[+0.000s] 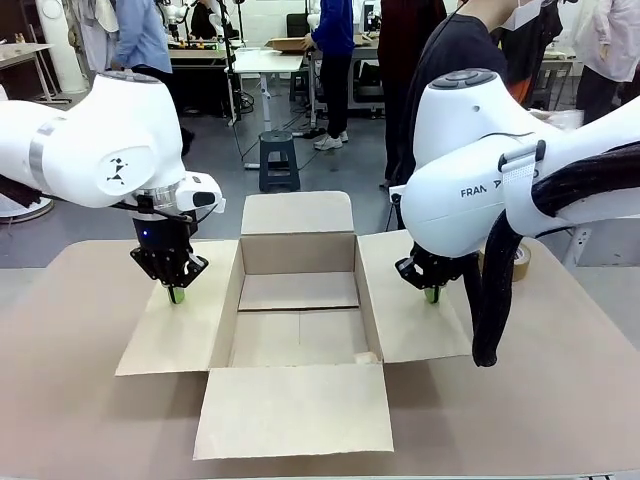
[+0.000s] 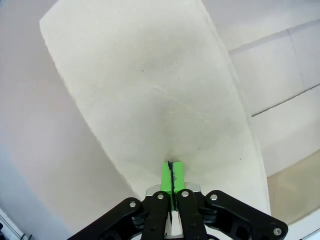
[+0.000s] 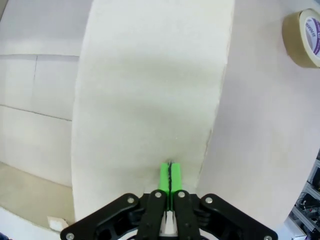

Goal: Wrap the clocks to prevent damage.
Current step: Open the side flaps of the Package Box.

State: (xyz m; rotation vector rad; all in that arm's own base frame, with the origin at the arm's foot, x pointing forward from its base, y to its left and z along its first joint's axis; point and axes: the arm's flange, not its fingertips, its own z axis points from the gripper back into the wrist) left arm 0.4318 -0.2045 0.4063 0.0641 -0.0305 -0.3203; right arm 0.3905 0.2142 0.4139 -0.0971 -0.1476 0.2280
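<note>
Open cardboard box [image 1: 298, 253] at table centre, side and near flaps spread flat. The left gripper [image 1: 176, 295], pads pressed together, touches the left flap [image 1: 190, 335]; the right gripper [image 1: 432, 295], likewise closed, touches the right flap [image 1: 410, 325]. A tape roll [image 1: 521, 262] lies half hidden behind the right arm.

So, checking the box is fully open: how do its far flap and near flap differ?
The far flap stands roughly upright behind the opening; the near flap sticks out above the table. The far flap is toward the person, the near flap toward the robot. Both are plain brown cardboard.
</note>
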